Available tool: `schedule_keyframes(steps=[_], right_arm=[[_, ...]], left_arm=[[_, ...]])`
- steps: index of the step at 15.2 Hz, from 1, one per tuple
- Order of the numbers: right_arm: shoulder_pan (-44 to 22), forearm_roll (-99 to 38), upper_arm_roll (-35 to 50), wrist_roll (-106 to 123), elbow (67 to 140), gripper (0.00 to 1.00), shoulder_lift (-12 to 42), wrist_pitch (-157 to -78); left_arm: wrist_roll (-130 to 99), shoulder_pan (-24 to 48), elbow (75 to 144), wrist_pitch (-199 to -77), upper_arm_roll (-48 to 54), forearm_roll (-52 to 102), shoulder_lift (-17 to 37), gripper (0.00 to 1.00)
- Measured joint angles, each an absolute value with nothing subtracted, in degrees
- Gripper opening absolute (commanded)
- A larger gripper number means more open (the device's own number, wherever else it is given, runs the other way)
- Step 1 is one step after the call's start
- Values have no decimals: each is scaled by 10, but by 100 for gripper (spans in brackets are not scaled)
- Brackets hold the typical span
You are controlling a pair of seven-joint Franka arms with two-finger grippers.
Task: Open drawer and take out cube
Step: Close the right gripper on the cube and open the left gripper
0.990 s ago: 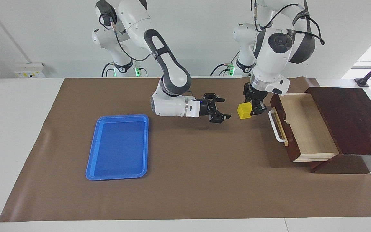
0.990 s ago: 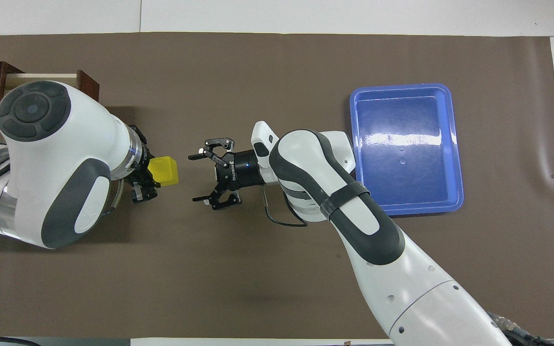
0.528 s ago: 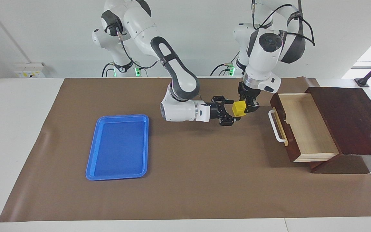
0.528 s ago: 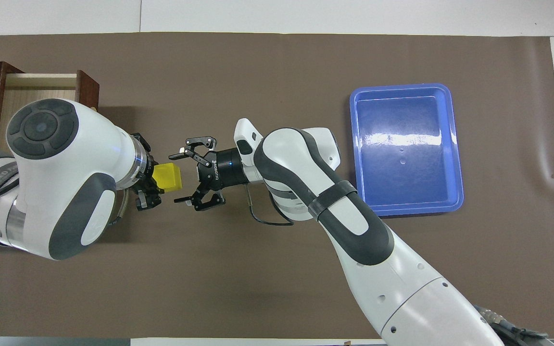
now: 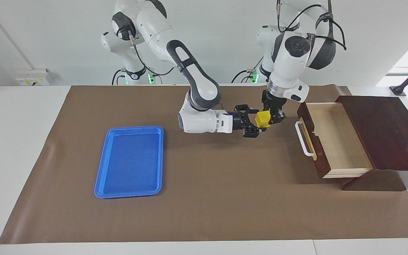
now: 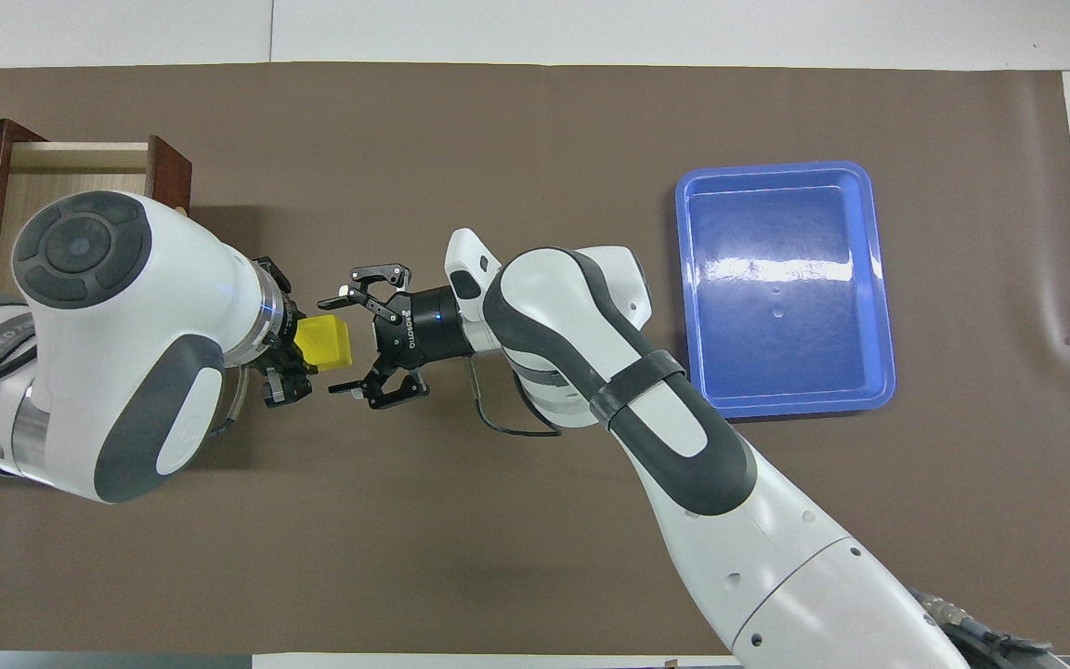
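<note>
A: Cube (image 5: 262,119) status?
B: Up in the air over the brown mat (image 5: 204,198), clamped in the left gripper (image 5: 275,117), beside the drawer (image 5: 335,140) front.
A: Right gripper (image 5: 251,119)?
B: Level with the cube, fingers spread wide, one tip on each side of it, not closed on it.
A: Drawer?
B: Pulled out of its dark box (image 5: 388,131), pale inside bare, white handle (image 5: 303,139) facing the cube.
A: Anything else?
B: Blue tray (image 5: 99,179) toward the right arm's end, well apart.

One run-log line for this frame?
drawer open | left gripper holds cube above mat | right gripper open around cube | handover pending
</note>
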State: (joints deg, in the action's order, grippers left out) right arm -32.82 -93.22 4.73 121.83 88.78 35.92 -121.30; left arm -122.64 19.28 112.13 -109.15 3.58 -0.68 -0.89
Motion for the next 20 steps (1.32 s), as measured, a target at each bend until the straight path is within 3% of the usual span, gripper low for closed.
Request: schedule_keyframes(steps=[1, 2, 3, 5, 6, 14, 16, 17, 18, 20], right_arm=[[-328, -932, 47, 1216, 886, 100, 360, -1213], [-329, -932, 47, 1215, 886, 92, 360, -1213], [-329, -932, 48, 1214, 885, 73, 360, -1214], [-329, -932, 48, 1214, 885, 6, 361, -1218], [-329, -932, 48, 1214, 885, 0, 361, -1220], [-329, -932, 48, 1211, 885, 0, 361, -1221], [-329, -932, 48, 1211, 884, 0, 361, -1221], [-329, -932, 48, 1211, 884, 0, 361, -1221], [-329, -932, 48, 1211, 884, 0, 361, -1221], [-328, -932, 48, 1211, 883, 0, 362, -1221]], left_arm=[[-1226, 193, 1121, -1092, 36, -7, -9, 0], [-1226, 193, 1121, -1092, 36, -7, -9, 0], [-1226, 193, 1121, -1092, 36, -7, -9, 0], [-1226, 193, 1121, -1092, 36, -7, -9, 0], [-1226, 193, 1121, -1092, 36, -7, -9, 0], [-1225, 193, 1122, -1093, 36, -7, -9, 0], [-1225, 193, 1122, -1094, 36, -7, -9, 6], [-1224, 193, 1122, -1094, 36, -7, -9, 19], [-1224, 193, 1122, -1094, 36, -7, -9, 42], [-1223, 193, 1122, -1095, 35, -7, -10, 100]])
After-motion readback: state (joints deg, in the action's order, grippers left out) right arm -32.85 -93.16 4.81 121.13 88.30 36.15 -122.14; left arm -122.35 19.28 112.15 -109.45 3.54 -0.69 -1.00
